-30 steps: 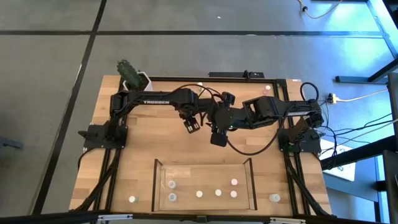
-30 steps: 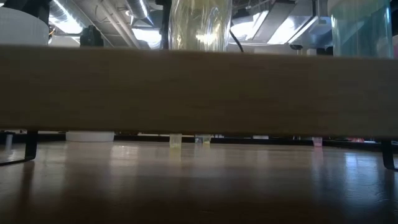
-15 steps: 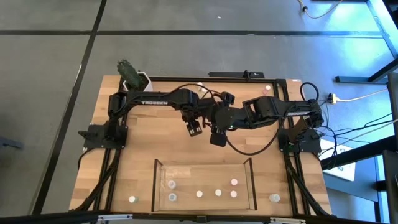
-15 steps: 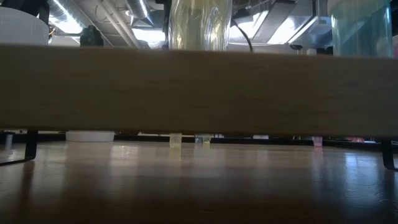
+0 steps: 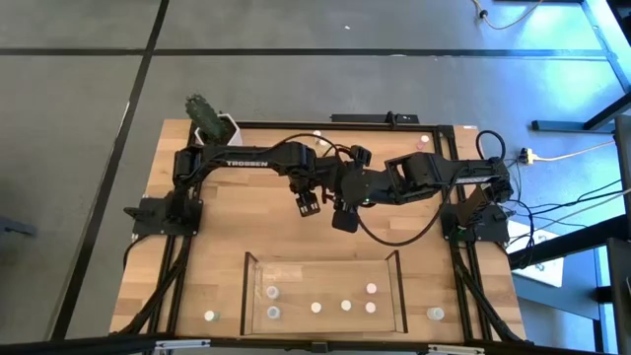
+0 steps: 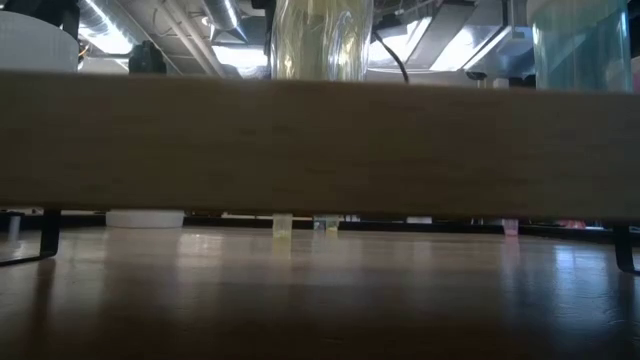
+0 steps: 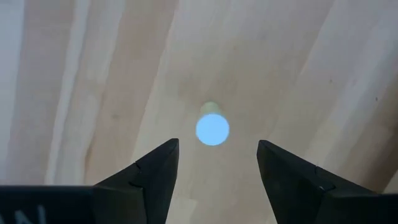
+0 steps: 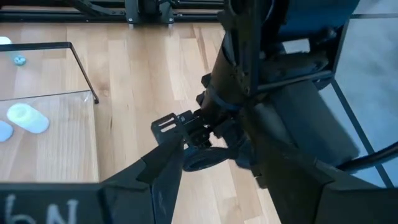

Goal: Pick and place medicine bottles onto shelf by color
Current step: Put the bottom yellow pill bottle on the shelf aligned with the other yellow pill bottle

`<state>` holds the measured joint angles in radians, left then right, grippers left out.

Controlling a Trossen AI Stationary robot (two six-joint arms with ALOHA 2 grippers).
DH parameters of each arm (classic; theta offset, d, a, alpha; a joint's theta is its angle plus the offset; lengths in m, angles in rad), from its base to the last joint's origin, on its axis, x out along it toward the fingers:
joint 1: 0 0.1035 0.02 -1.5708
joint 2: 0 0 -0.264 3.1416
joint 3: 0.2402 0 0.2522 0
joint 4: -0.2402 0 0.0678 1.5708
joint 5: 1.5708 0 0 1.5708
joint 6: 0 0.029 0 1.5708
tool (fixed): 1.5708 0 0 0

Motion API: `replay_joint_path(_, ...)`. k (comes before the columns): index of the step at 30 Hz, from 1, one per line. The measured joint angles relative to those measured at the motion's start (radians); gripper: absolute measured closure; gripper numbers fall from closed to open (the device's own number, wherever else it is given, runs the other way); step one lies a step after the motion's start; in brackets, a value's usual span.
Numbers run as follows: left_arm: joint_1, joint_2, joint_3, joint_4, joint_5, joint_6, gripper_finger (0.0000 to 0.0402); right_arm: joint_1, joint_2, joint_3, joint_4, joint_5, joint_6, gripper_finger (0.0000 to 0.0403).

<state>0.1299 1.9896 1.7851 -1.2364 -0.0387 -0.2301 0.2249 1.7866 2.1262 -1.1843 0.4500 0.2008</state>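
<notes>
Over the last second the left gripper (image 5: 310, 202) has edged slightly toward the table's middle, close beside the right gripper (image 5: 344, 218), which has not moved. In the left wrist view, the left gripper's two dark fingers (image 7: 152, 171) stand wide apart and empty, looking straight down on a tiny bottle with a pale cap (image 7: 212, 129), standing upright on the bare wooden table (image 5: 227, 227) and centred in the gap. The right gripper hovers with its fingers spread, holding nothing. The shelf (image 5: 322, 258), a clear-walled tray near the table's front edge, already holds six bottles. The bottle looks light, rigid and smooth, likely to tip or slip; squeezing its round sides just under the cap seems the safest hold.
</notes>
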Motion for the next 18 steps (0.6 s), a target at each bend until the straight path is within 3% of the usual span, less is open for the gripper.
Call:
replay_joint_path(11,0.002,0.031,0.000,-0.012,-0.003,-0.022,0.0125,0.000,0.000,0.000,0.008,0.000,0.000,0.0196)
replay_joint_path(18,0.005,0.088,0.000,-0.012,0.004,0.003,0.0120,0.000,0.000,0.000,0.015,0.000,0.000,0.0196)
